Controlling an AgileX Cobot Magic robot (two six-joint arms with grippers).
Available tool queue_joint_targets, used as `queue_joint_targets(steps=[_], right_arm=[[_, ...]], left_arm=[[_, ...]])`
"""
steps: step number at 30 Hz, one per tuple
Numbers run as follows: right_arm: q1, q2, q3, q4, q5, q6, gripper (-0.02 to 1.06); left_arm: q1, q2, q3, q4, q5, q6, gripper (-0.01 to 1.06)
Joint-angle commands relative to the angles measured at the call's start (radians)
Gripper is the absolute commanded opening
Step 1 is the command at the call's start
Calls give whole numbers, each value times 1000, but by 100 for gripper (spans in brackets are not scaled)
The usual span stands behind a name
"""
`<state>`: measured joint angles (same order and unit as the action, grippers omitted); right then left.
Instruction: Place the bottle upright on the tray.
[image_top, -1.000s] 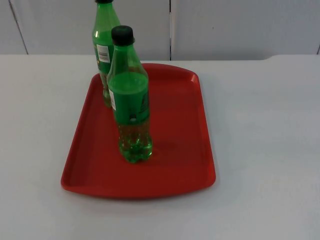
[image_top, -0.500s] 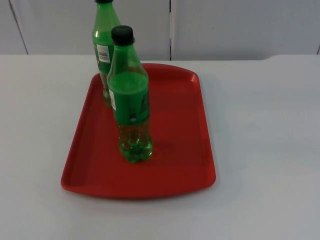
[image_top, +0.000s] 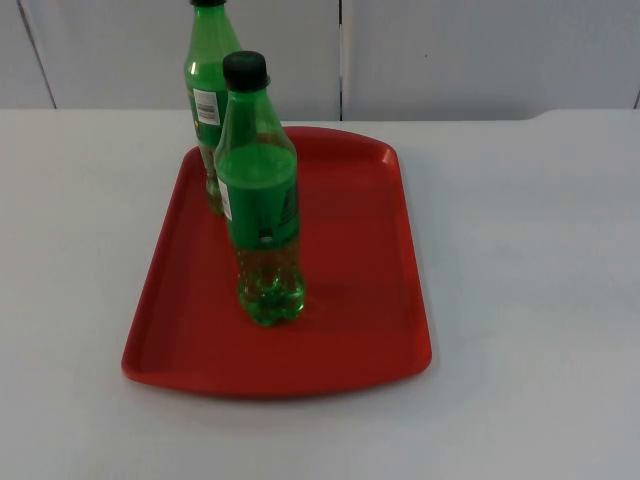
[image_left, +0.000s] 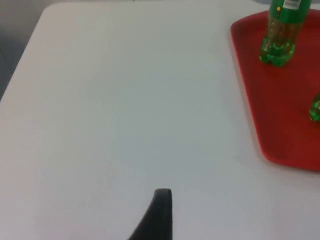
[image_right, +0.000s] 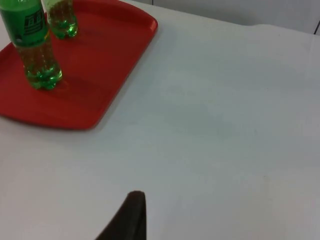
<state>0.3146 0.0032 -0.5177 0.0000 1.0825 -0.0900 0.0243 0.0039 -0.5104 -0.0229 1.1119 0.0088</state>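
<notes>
A red plastic tray (image_top: 350, 300) lies lengthwise on the white worktop (image_top: 530, 260), and two green soda bottles stand upright on it. The near bottle (image_top: 260, 200) has a black cap, a green label around its middle and a little clear green liquid at its lobed base; it stands left of the tray's centre line, toward the front half. The far bottle (image_top: 206, 95) stands behind it at the tray's back left edge, its white barcode label facing forward, its top cut off by the frame. The two are close together but apart, and the near one partly hides the far one from above.

Behind the worktop runs the grey partition wall (image_top: 480, 50).

Both arms are off to the sides. The left tool (image_left: 159, 212) hangs over bare worktop well to the left of the tray, with one black fingertip visible; I cannot tell whether it is released or clenched. The right tool (image_right: 131, 215) hangs over bare worktop well to the right of the tray, again with a single fingertip showing, and its state cannot be told either. Neither touches anything.
</notes>
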Motion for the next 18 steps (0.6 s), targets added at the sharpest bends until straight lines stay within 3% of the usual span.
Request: queue_joint_targets(steps=[1,18], right_arm=[[-3,-3,2,0,-5,1,105],[-3,-3,2,9,-5,1,105]], left_arm=[[-7,-4,16,5,-39,-22,85],[-7,-4,16,5,-39,-22,85]])
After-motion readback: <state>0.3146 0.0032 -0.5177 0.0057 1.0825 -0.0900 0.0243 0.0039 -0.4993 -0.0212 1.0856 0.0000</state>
